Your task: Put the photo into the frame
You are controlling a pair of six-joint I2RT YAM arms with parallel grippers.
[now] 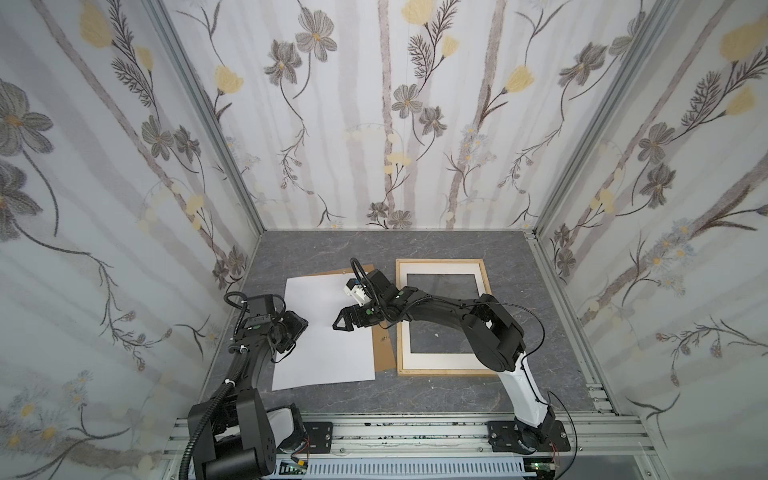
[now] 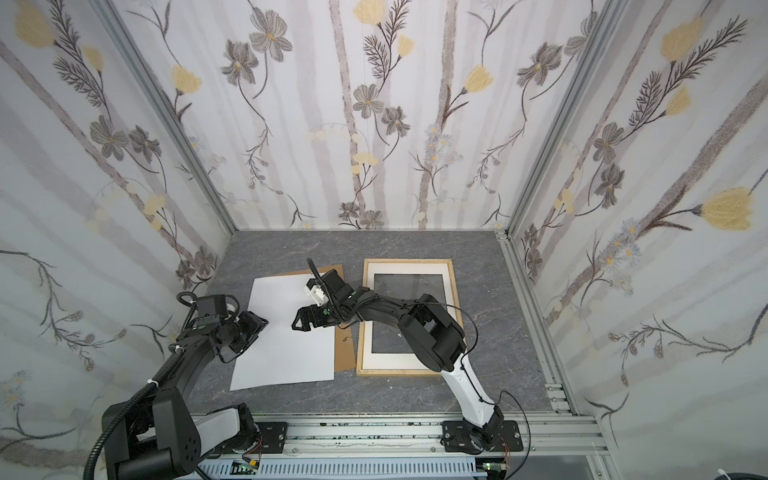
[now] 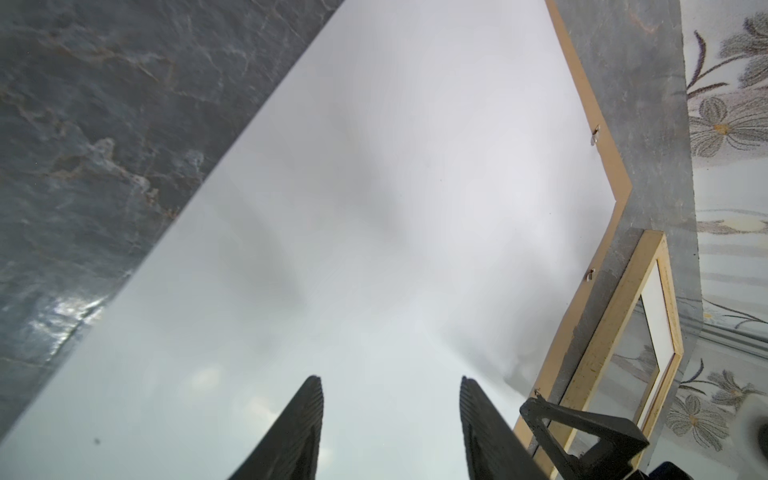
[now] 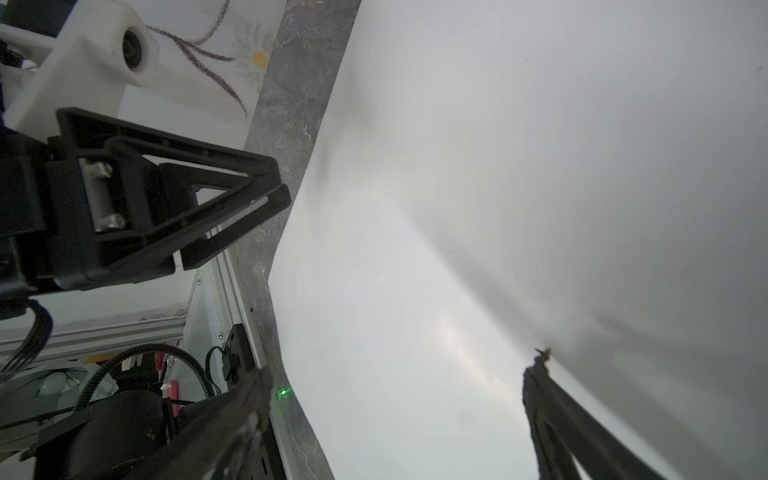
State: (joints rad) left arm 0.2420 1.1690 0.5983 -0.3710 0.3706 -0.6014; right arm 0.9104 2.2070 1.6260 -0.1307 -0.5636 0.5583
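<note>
Where the enclosure meets the bench, we record a grey marbled tabletop (image 1: 519, 291) (image 2: 490, 291), shut in on the left, far and right by walls (image 1: 374, 124) papered with grey and yellow flowers; aluminium posts (image 1: 208, 116) stand at the far corners; an aluminium rail (image 1: 415, 432) along the near edge carries both arm bases.

We find the photo (image 1: 328, 332) (image 2: 286, 332) lying blank side up, left of centre, outside the frame (image 1: 436, 372) (image 2: 390, 371); it partly covers a brown backing panel (image 1: 384, 349) (image 2: 345, 353), which shows along its far and right edges; the frame lies flat just right of that panel, with a white mat (image 1: 440, 361) inside it.

We note the left gripper (image 1: 303, 326) (image 3: 390, 386) at the photo's left edge, jaws part-way apart with white sheet visible between them; they do not touch the sheet.

We note the right gripper (image 1: 337, 324) (image 4: 403, 365) reaching across frame and panel to a point over the photo's right half; its jaws are spread wide and hold nothing; they are not in contact with the sheet.
</note>
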